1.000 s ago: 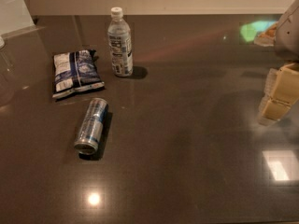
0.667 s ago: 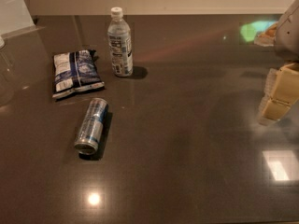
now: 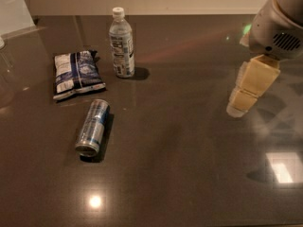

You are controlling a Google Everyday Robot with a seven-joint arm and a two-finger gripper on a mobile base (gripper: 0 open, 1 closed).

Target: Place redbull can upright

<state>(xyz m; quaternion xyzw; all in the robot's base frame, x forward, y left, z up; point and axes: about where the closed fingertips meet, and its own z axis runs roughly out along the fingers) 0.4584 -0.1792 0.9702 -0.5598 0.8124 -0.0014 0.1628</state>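
Note:
The redbull can (image 3: 93, 126) lies on its side on the dark table (image 3: 180, 164), left of centre, with its top end toward the front edge. My gripper (image 3: 238, 107) hangs over the right side of the table, far to the right of the can and well apart from it. It holds nothing that I can see.
A clear water bottle (image 3: 121, 44) with a white cap stands upright behind the can. A blue-and-white snack bag (image 3: 77, 74) lies flat to the bottle's left, just behind the can. A pale object (image 3: 10, 11) stands at the back left corner.
My gripper has moved to the left, further over the table. The can, bottle and bag have not moved.

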